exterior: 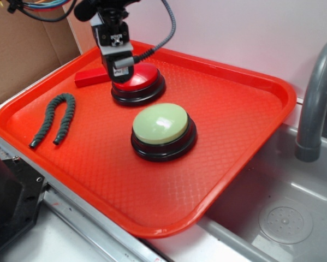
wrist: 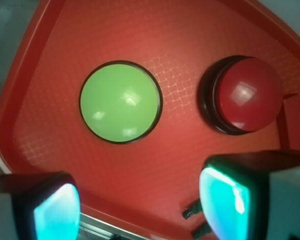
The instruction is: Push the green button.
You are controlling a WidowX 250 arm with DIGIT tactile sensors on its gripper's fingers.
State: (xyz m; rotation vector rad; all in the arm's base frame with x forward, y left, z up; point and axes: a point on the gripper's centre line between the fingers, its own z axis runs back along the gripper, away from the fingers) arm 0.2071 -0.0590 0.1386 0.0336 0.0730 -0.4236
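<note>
The green button (exterior: 160, 124), a pale-green dome on a black base, sits near the middle of the red tray (exterior: 245, 114). In the wrist view it (wrist: 120, 101) lies at upper left of centre. My gripper (exterior: 121, 70) hangs above the tray's back left, in front of the red button (exterior: 141, 76), up and to the left of the green one. In the wrist view the gripper (wrist: 139, 205) is open and empty, its two fingers wide apart, with bare tray (wrist: 180, 150) between them. It touches neither button.
The red-domed button (wrist: 250, 95) stands beside the green one. A dark rope (exterior: 59, 117) lies bent at the tray's left; its ends show in the wrist view (wrist: 192, 220). A red block (exterior: 89, 78) lies behind. A grey faucet (exterior: 316, 98) and sink (exterior: 283, 218) are right.
</note>
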